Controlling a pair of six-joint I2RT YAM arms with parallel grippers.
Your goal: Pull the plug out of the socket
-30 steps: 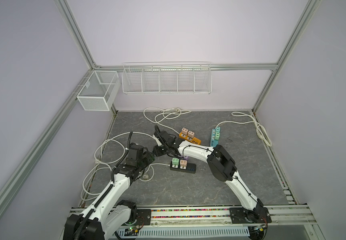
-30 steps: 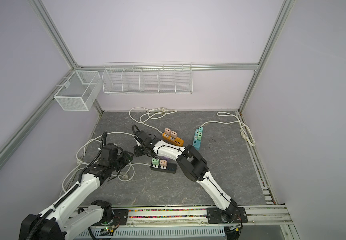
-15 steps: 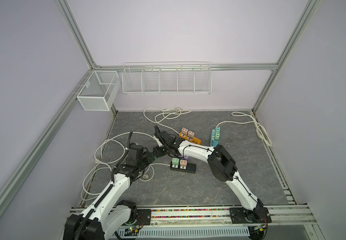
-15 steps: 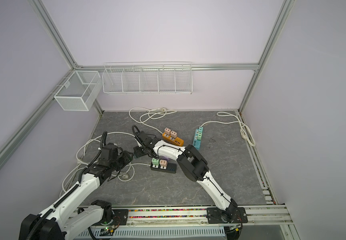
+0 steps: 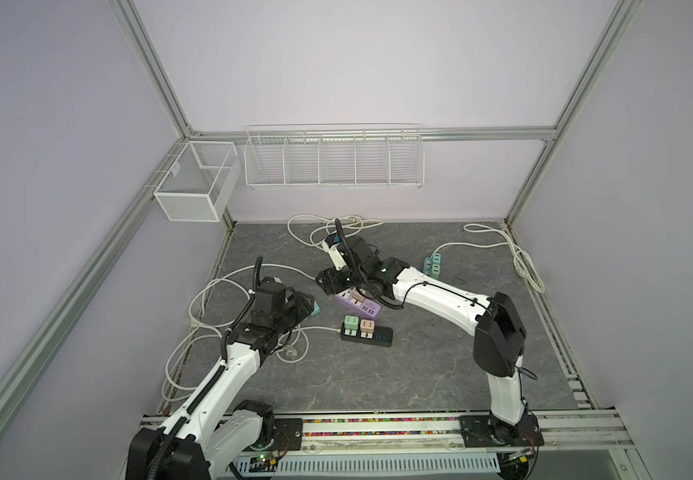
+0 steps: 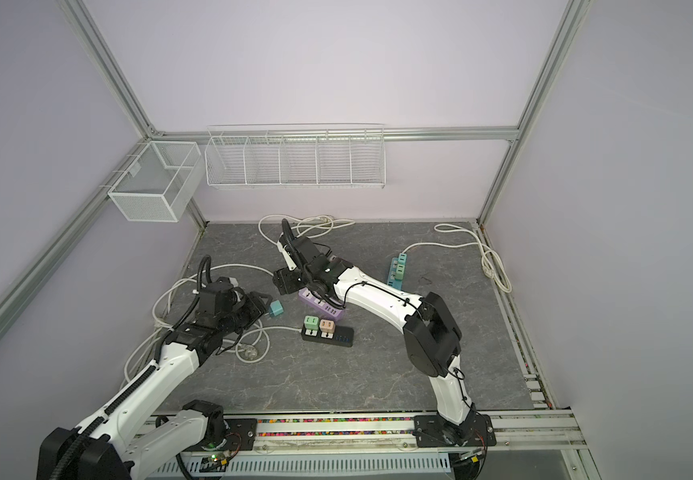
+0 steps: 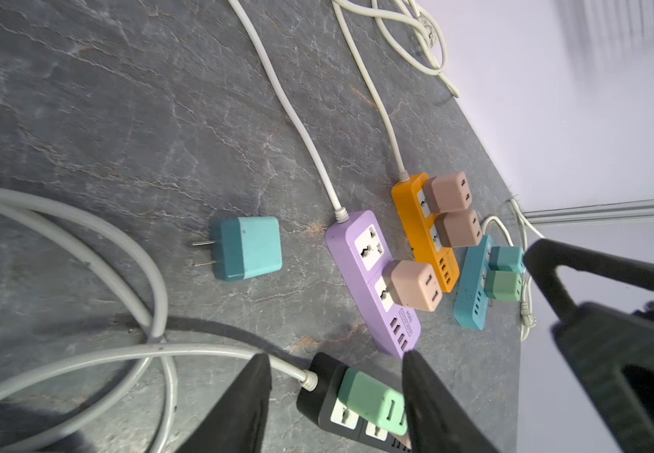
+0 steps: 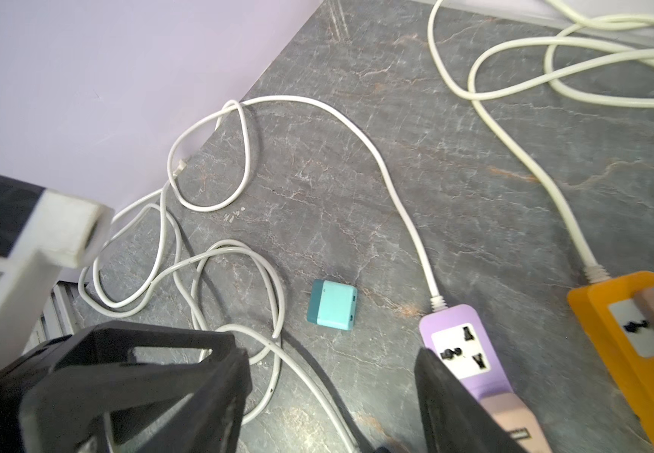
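A teal plug (image 5: pixel 315 309) (image 6: pixel 276 308) (image 7: pixel 247 247) (image 8: pixel 332 310) lies loose on its side on the table, prongs bare, out of any socket. To its right is the purple socket strip (image 5: pixel 367 309) (image 6: pixel 322 307) (image 7: pixel 341 245) (image 8: pixel 451 317) with one socket empty and a beige plug (image 7: pixel 415 286) in the other. My left gripper (image 5: pixel 297 303) (image 6: pixel 259 303) (image 7: pixel 335 355) is open just left of the teal plug, holding nothing. Over the strip's cable end my right gripper (image 5: pixel 330 282) (image 6: pixel 284 280) (image 8: pixel 329 351) hangs open and empty.
A black strip (image 5: pixel 374 334) (image 6: pixel 338 336) with a green and a beige plug lies in front of the purple one. An orange strip (image 7: pixel 411 208) and a teal strip (image 5: pixel 432 266) (image 6: pixel 397 270) lie behind. White cables (image 5: pixel 212 291) loop along the left edge and back wall.
My right gripper's jaws have spread apart over the purple strip. The left jaws have widened slightly. The left arm has hardly moved, but the right arm has shifted back.
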